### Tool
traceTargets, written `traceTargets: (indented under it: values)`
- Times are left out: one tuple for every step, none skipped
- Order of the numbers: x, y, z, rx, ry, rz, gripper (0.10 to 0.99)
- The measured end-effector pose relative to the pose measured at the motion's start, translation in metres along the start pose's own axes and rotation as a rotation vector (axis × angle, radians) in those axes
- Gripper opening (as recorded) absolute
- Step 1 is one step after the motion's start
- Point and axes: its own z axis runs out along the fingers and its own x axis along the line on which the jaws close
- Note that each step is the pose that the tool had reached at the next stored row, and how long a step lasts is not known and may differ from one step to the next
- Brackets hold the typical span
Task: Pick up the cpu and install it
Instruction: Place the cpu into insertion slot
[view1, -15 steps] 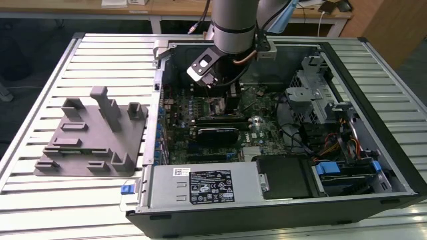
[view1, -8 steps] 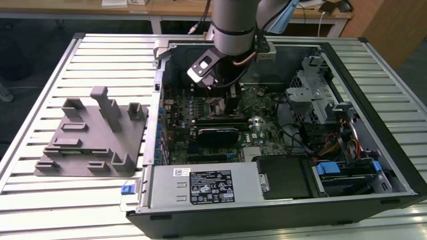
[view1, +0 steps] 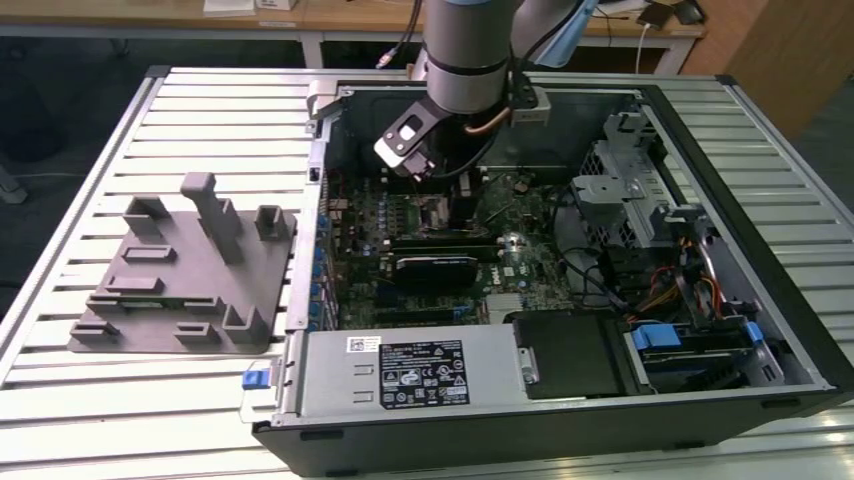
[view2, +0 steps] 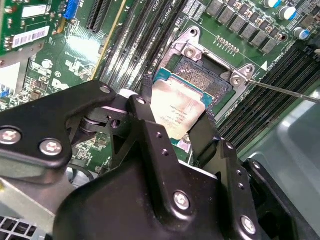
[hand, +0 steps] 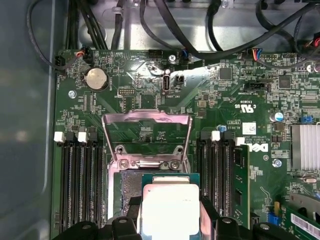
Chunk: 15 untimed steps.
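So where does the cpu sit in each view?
Exterior view: at the gripper, low over the board.
Second wrist view: cpu gripped above the socket, overlapping its open pin field.
First wrist view: cpu gripped just short of the socket's raised frame.
Shared landmark: the socket.

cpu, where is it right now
In the second wrist view the cpu is clamped in the gripper, just over the open motherboard socket, between the rows of memory slots.
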Motion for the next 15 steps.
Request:
traceTargets:
  values:
    - [0.0005, -0.0002, 0.0004, 0.0, 0.0, 0.0, 0.541]
    - [0.001, -0.0005, 0.0008, 0.0, 0.0, 0.0, 0.541]
    - [0.0016, -0.0007, 0.0011, 0.0, -0.0001, 0.0, 0.541]
    - [0.0022, -0.0009, 0.0015, 0.0, -0.0002, 0.0, 0.541]
    - [0.0029, -0.0011, 0.0018, 0.0, -0.0002, 0.0, 0.541]
    - [0.0036, -0.0013, 0.0021, 0.0, 0.0, 0.0, 0.541]
    - [0.0043, -0.0015, 0.0024, 0.0, 0.0, 0.0, 0.541]
    - [0.005, -0.0017, 0.0027, 0.0, 0.0, 0.0, 0.541]
    - [0.0057, -0.0019, 0.003, 0.0, -0.0001, 0.0, 0.541]
    - [0.0063, -0.0021, 0.0033, 0.0, -0.0001, 0.0, 0.541]
    - [0.0067, -0.0023, 0.004, 0.0, -0.0001, 0.0, 0.541]
    - [0.0069, -0.0024, 0.005, 0.0, -0.0011, 0.0, 0.541]
    - [0.0071, -0.0024, 0.0063, 0.0, -0.0028, 0.0, 0.541]
    - [0.0073, -0.0025, 0.0075, 0.0, -0.0043, 0.0, 0.541]
    - [0.0075, -0.0025, 0.0085, 0.0, -0.0052, 0.0, 0.541]
